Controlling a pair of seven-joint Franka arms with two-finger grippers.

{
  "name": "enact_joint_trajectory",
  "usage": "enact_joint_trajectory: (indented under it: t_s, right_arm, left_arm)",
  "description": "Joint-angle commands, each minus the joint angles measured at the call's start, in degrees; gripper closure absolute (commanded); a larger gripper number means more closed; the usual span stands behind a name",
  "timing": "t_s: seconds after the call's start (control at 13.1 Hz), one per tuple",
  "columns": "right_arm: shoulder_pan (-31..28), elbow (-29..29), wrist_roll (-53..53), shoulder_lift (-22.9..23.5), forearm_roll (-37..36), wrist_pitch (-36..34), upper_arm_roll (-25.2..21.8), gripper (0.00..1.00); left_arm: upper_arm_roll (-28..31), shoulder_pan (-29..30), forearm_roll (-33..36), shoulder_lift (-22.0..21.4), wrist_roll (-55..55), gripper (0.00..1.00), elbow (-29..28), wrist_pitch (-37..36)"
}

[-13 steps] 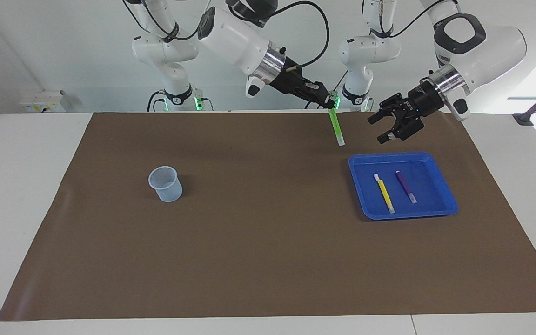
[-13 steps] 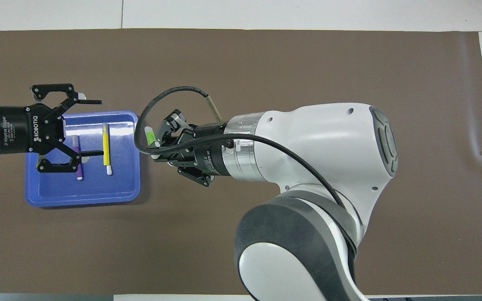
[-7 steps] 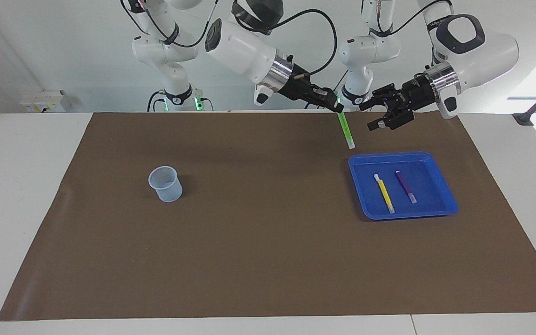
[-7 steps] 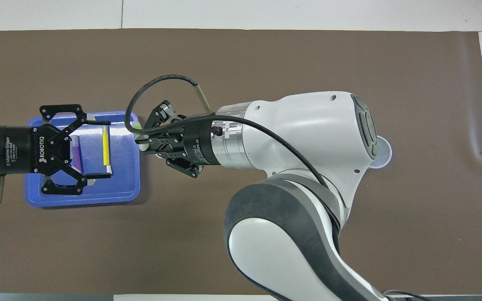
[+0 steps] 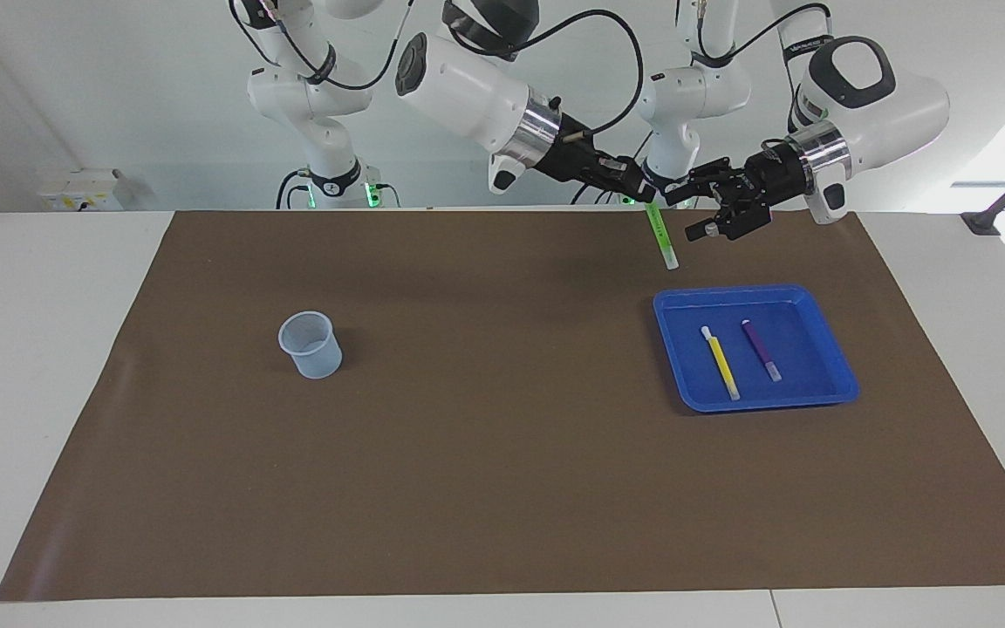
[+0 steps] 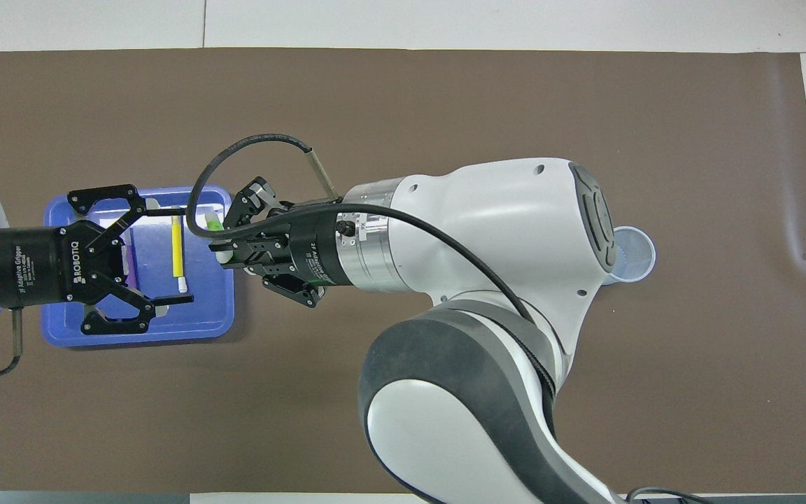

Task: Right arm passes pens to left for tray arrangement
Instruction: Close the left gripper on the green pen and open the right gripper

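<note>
- Green pen (image 5: 662, 235): hangs nearly upright, pale end down, from the right gripper (image 5: 645, 193), whose fingertips are clamped on its upper end; it is up in the air over the brown mat (image 5: 485, 419), just off the blue tray (image 5: 843, 384) at the tray's edge nearest the cup.
- Left gripper (image 5: 696, 209): in the air just beside the green pen, fingers spread wide and holding nothing; one finger (image 5: 705, 231) points toward the pen without touching it.
- Yellow pen (image 5: 720, 363) and purple pen (image 5: 761, 349): lie flat in the tray, side by side and apart.
- Translucent cup (image 5: 311, 344): stands upright on the mat toward the right arm's end of the table, well apart from the tray.
</note>
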Motion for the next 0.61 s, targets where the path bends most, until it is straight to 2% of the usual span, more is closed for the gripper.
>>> enact_joint_trajectory:
  t_s: [0.0,0.15,0.38,0.53]
  right_arm:
    - [0.5,1.2,1.8,0.9,-1.8,0.8,0.9,1.00]
    - [0.5,1.2,1.8,0.9,-2.2,1.1,1.6,1.00]
    - [0.5,1.2,2.5,0.9,-3.0,1.4,2.3,1.00]
    - [0.5,1.2,3.1,1.0,-3.8,1.9,2.4,1.00]
  left_arm:
    - [0.1,-1.7,-1.5,-1.3,1.9,0.04,-1.9,2.4]
    - [0.1,-3.2,-1.5,-1.3,2.0,0.05,-2.0,3.1]
    - [0.2,-2.9,-1.5,-1.3,2.3,0.18,-2.0,2.8]
    - [0.2,-2.5,-1.5,-1.4,2.5,0.22,-2.0,2.3]
